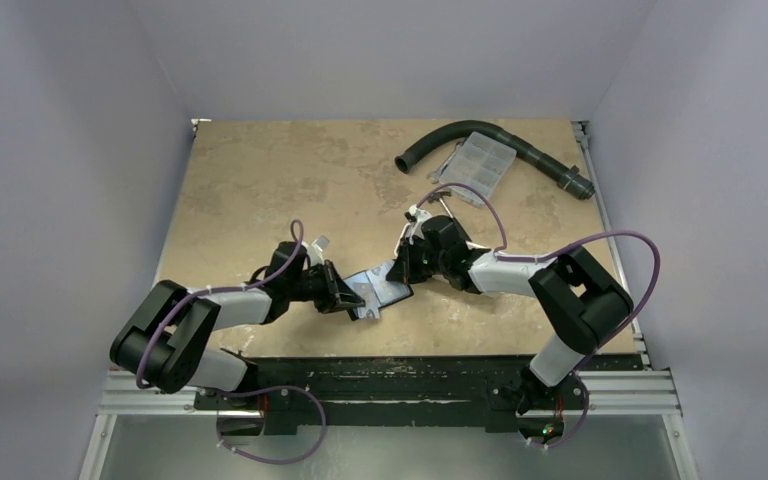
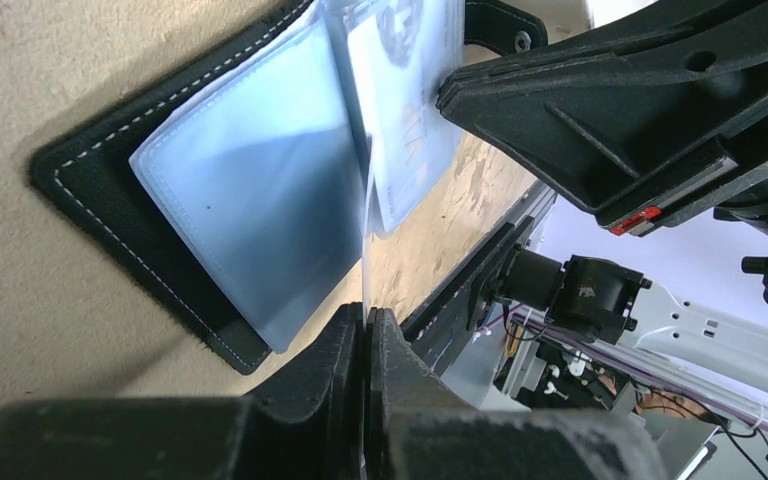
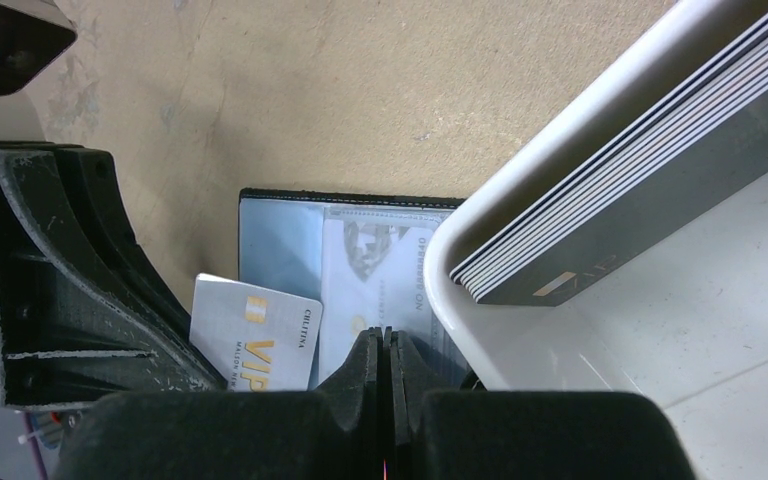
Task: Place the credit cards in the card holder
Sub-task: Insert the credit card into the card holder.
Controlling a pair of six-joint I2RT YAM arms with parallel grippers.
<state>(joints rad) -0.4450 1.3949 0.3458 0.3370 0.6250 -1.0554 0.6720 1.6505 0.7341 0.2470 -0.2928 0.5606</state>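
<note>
The black card holder (image 1: 378, 293) lies open on the table between both grippers, its pale blue-grey sleeves (image 2: 250, 190) facing up. My left gripper (image 2: 367, 322) is shut on a thin VIP card seen edge-on, held over the holder. My right gripper (image 3: 388, 338) is shut, its tips resting on a pale card with an emblem (image 3: 370, 265) in a sleeve. The white VIP card (image 3: 255, 330) is slanted at the holder's edge in the left fingers (image 3: 70, 270). A stack of dark cards (image 3: 640, 180) stands in the white tray (image 3: 520, 180).
A black curved hose (image 1: 440, 140) and a clear compartment box (image 1: 482, 160) lie at the far right of the table. The white tray sits close beside my right gripper. The metal rail runs along the near edge.
</note>
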